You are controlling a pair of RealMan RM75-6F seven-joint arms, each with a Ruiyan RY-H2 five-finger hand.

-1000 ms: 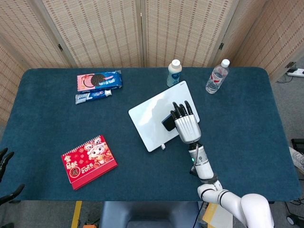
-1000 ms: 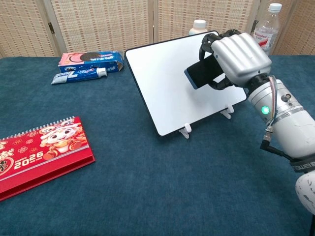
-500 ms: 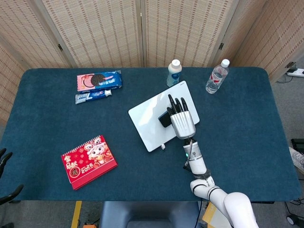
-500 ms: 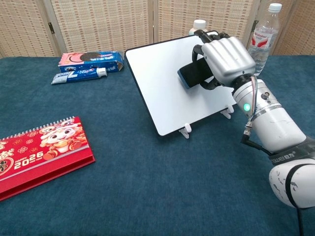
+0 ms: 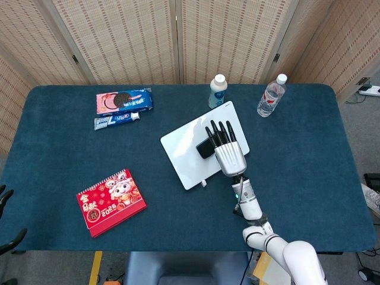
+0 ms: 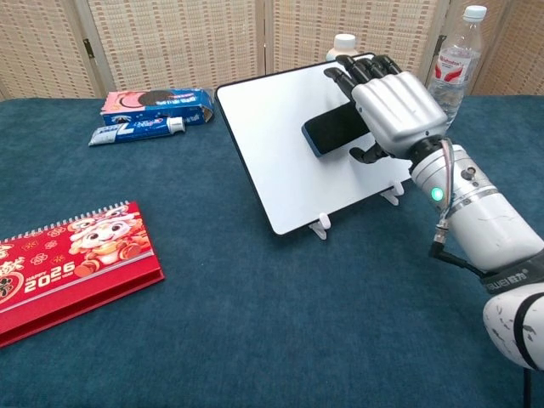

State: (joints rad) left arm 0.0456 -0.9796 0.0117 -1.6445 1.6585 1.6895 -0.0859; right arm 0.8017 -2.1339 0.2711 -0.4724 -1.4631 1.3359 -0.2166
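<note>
Against the tilted white board [image 6: 289, 161] on its small feet: right hand [image 6: 387, 106] pinning a dark eraser [image 6: 331, 134], liable to slide down or tip the board under excess pressure.

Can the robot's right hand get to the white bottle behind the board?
Probably yes. The right robot hand holds a dark eraser against the tilted white board; the white bottle stands just behind it, but the hand is already full.
</note>
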